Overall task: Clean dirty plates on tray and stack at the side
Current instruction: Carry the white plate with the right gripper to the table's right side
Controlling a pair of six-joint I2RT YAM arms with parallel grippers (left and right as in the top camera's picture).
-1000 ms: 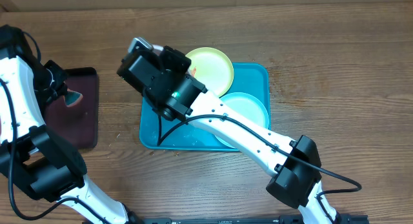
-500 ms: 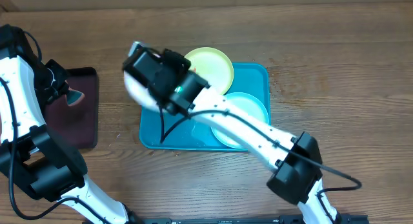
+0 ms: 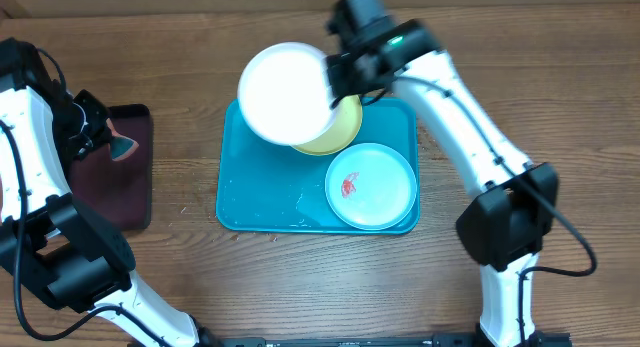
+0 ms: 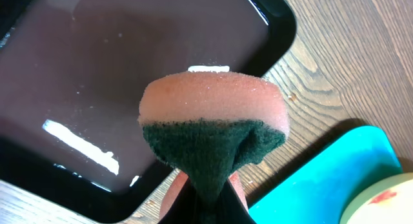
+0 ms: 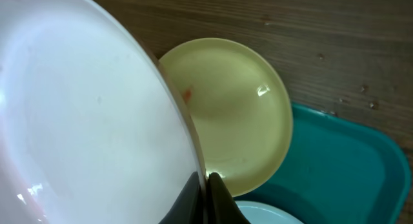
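White plate (image 3: 287, 92) pinched at rim by right pincer (image 5: 206, 184), left pincer (image 4: 205, 197) clamping sponge (image 4: 213, 117)

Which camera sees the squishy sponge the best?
The left wrist view. The sponge fills the middle, pink on top, green scrubby part pinched in the left pincer. Overhead it is only a tiny speck above the dark tray. The right wrist view shows no sponge at all.

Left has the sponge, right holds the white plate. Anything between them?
Nothing visible. Between the sponge and the white plate there is only wooden table and the blue tray, its left rim. The green plate lies under the white one, off that path.
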